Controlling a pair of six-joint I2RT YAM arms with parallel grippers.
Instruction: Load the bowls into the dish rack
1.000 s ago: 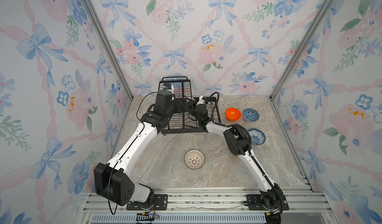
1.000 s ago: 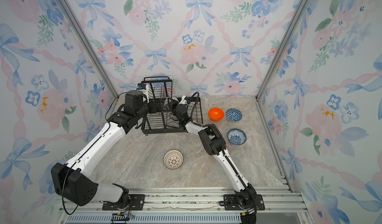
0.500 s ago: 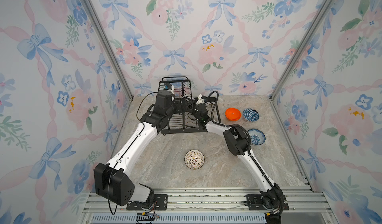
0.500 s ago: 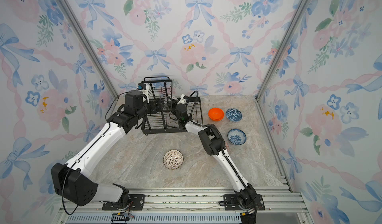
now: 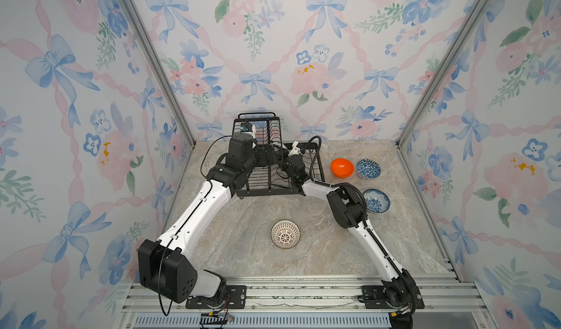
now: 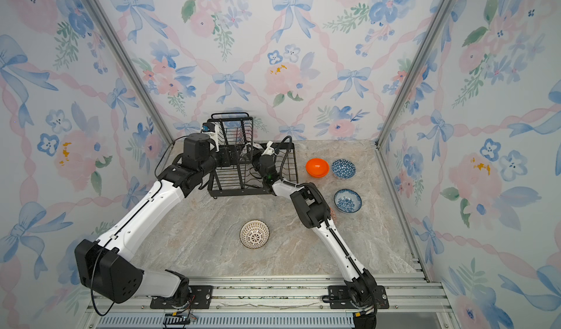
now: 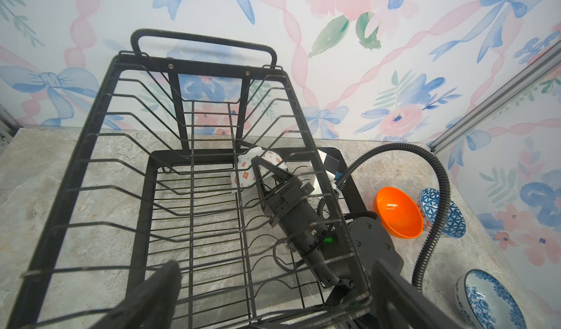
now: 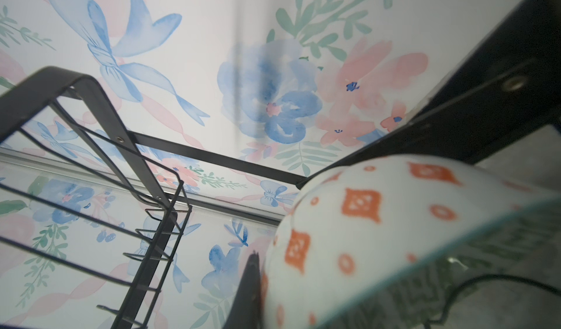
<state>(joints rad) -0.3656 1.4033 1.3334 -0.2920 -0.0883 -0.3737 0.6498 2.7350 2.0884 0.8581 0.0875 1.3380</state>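
Observation:
The black wire dish rack (image 5: 273, 194) (image 6: 239, 194) stands at the back of the table. My right gripper (image 7: 263, 165) reaches into its lower tray, shut on the rim of a tilted bowl (image 7: 243, 177) (image 8: 364, 221) that is white with orange marks outside and grey-green inside. My left gripper (image 7: 273, 306) hangs open at the near end of the upper basket (image 7: 194, 106), holding nothing. On the table sit the plain orange bowl (image 5: 342, 167), blue geometric bowl (image 5: 368, 168), blue floral bowl (image 5: 376, 200) and white lattice bowl (image 5: 285, 234).
A sliver of an orange-patterned bowl (image 6: 333, 215) shows behind my right elbow. Flowered walls close the table in on three sides. A metal rail (image 5: 303, 291) runs along the front. My right arm's black cable (image 7: 437, 209) loops beside the rack.

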